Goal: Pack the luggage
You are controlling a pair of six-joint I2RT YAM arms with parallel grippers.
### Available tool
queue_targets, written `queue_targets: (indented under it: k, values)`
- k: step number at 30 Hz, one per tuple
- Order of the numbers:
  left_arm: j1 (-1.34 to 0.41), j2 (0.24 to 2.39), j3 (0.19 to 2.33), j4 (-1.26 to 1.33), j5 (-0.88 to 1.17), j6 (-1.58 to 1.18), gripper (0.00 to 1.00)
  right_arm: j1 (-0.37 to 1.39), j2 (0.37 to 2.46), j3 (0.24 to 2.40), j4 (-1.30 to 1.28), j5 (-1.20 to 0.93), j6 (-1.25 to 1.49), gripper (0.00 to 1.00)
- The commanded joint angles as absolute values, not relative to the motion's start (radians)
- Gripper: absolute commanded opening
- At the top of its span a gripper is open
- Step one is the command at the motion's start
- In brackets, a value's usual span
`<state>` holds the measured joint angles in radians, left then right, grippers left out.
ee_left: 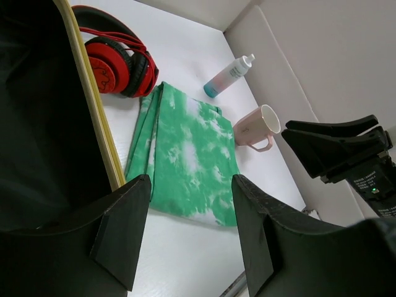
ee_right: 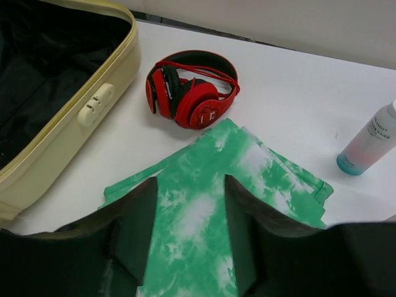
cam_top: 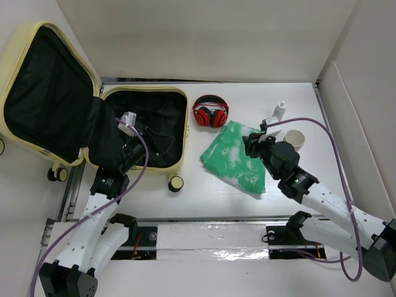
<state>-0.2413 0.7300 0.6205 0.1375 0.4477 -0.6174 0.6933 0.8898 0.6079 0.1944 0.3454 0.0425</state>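
The luggage (cam_top: 55, 86) lies open on the counter (cam_top: 204, 198). Right of it, the right tool (ee_right: 189, 204) hovers with its fingers spread over the green cloth (ee_right: 272, 179). It is closing well above the cloth. The left tool (ee_left: 192, 210), spread and empty, hangs over the luggage.

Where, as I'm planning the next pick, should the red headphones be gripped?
Probably the headband of the headphones, approached from straight above and straddling it. They lie flat with the ear cups folded together, and the band is a thin, exposed arch on the far side.
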Motion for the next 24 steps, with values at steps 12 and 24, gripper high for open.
queue_targets:
  k: [12, 24]
  values:
    - [-0.244, 0.811, 0.692, 0.259, 0.526, -0.603, 0.0, 0.693, 0.884, 0.637, 0.193, 0.448, 0.069, 0.0]
    - [-0.603, 0.917, 0.732, 0.138, 0.269, -0.511, 0.0, 0.456, 0.936, 0.859, -0.108, 0.476, 0.101, 0.21]
